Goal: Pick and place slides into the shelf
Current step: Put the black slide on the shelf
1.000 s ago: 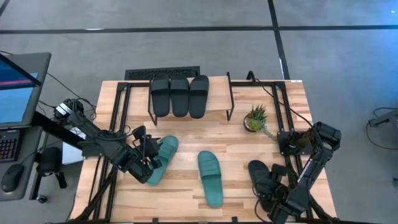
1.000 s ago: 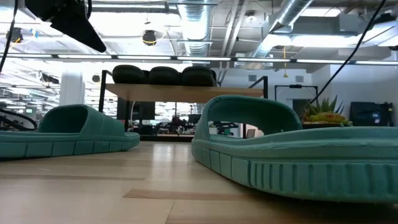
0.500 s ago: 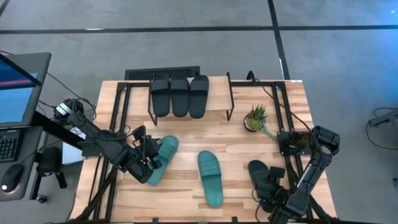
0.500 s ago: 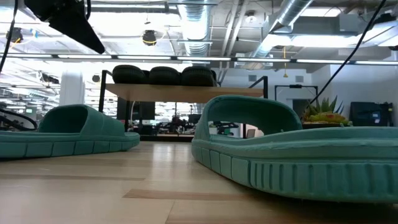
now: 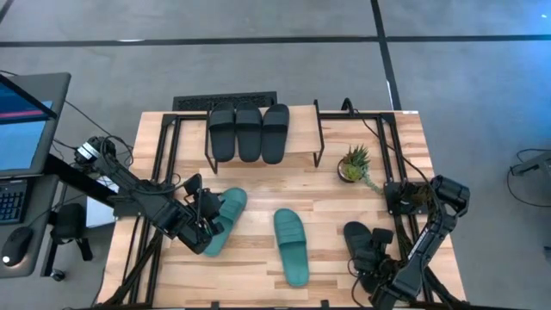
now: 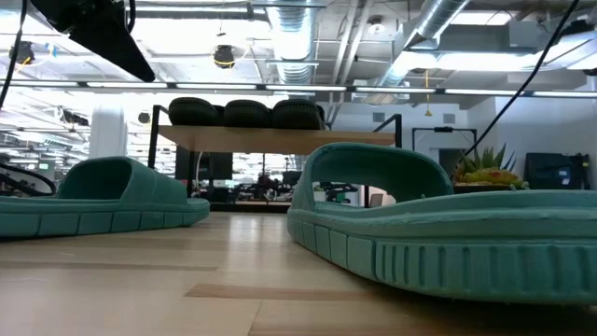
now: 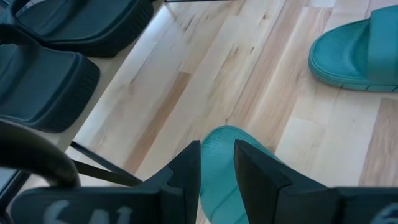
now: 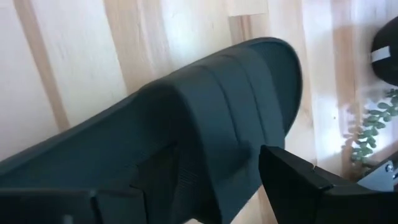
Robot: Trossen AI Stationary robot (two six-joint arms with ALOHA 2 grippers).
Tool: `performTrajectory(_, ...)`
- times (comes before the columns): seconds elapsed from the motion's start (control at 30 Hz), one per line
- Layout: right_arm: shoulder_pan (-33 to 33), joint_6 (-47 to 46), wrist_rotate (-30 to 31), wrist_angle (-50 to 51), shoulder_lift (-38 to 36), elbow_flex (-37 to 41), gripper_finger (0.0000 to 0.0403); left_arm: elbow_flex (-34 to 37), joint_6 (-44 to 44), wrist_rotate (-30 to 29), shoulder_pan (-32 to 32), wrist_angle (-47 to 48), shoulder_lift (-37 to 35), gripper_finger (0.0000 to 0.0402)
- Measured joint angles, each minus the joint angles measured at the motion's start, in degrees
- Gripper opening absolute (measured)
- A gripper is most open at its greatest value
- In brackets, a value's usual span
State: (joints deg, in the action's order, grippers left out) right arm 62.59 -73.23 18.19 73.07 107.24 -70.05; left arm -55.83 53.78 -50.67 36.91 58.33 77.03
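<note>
Three black slides (image 5: 249, 132) lie side by side on the shelf's (image 5: 303, 139) wooden top board. One teal slide (image 5: 224, 217) lies on the table in front of the shelf, and my left gripper (image 5: 204, 226) is partly open above it. The second teal slide (image 5: 291, 246) lies on its sole at the table's middle. A fourth black slide (image 5: 355, 238) lies near the right edge. My right gripper (image 5: 374, 269) is open over it, a finger (image 8: 298, 180) on each side of its strap (image 8: 211, 118). I cannot tell whether they touch it. My left gripper holds nothing, its two fingers well above the teal slide. The fingers slant down from the table's left. In the low view the slide (image 6: 112, 198) rests flat on the table.
A small potted plant (image 5: 354, 164) stands to the right of the shelf, far of the right arm. Black frame rails run along both table sides. A monitor (image 5: 21, 120) stands off the table's left. Bare tabletop lies between the two teal slides.
My right arm has come down a little over the black slide. The slides lie where they lay.
</note>
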Motion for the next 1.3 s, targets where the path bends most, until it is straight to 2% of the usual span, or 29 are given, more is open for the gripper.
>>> performTrajectory(0.67,-1.1,0.2,1.4,1.2,0.0,3.1,0.0203,0.0,0.0,0.9,-0.2,-0.9,0.0,0.0087)
performTrajectory(1.1,-1.2,0.2,1.4,1.0,0.0,3.1,0.0113,0.0,0.0,0.9,-0.2,-0.9,0.0,0.0087)
performTrajectory(1.3,-1.2,0.2,1.5,1.1,0.0,3.1,0.0086,0.0,0.0,0.8,-0.3,-0.9,0.0,0.0087)
